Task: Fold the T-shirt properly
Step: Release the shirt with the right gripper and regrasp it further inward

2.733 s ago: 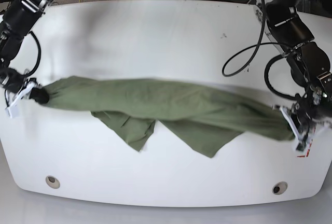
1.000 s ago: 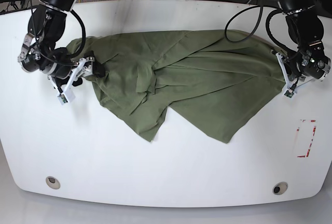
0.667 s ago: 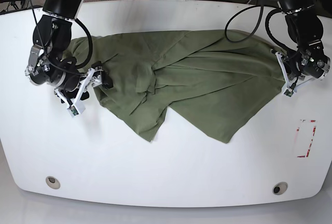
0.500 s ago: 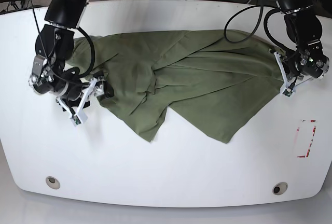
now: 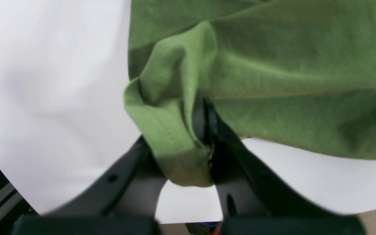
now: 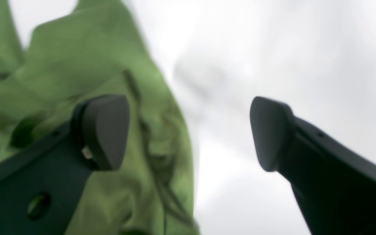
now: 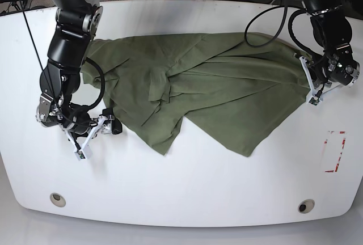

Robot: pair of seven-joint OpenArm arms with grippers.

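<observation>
T-shirt [image 7: 210,80] crumpled across upper table [image 7: 187,194], loose flap toward 6 o'clock. Left gripper [image 5: 204,130] clamped on hem, 3 o'clock edge. Right gripper [image 6: 188,130] spread wide, holding nothing, 9 o'clock side. Advice: regrip left corner low, then pull taut evenly, flatten before folding.

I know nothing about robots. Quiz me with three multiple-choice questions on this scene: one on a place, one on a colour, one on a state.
1. Where does the soft olive-green cotton T-shirt lie?
A. on the white table
B. on the floor
C. in a basket

2. What colour is the tabletop?
A. black
B. white
C. wooden brown

3. How do the right gripper jaws stand?
A. clamped on cloth
B. hidden
C. open, holding nothing

Answers: 1 A, the cloth is spread over the tabletop. 2 B, bare white surface shows all around it. 3 C, the right wrist view shows a wide gap; the left gripper pinches a fold.
</observation>
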